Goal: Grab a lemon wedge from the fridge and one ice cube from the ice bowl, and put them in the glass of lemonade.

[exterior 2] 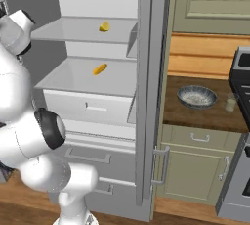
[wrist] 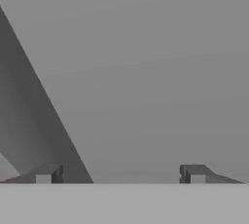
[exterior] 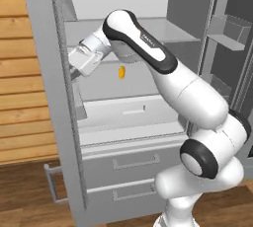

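Rightward, ice bowl (exterior 2: 197, 97) beside glass of lemonade (exterior 2: 230, 102), gripper (wrist: 120, 174) parted

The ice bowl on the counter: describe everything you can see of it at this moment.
The ice bowl is round, shallow and grey, with a darker rim and whitish, speckled contents. It sits upright on the brown countertop right of the open fridge, above green cabinet doors. The small clear glass of lemonade stands just right of it, seemingly not touching. Nothing else touches the bowl.
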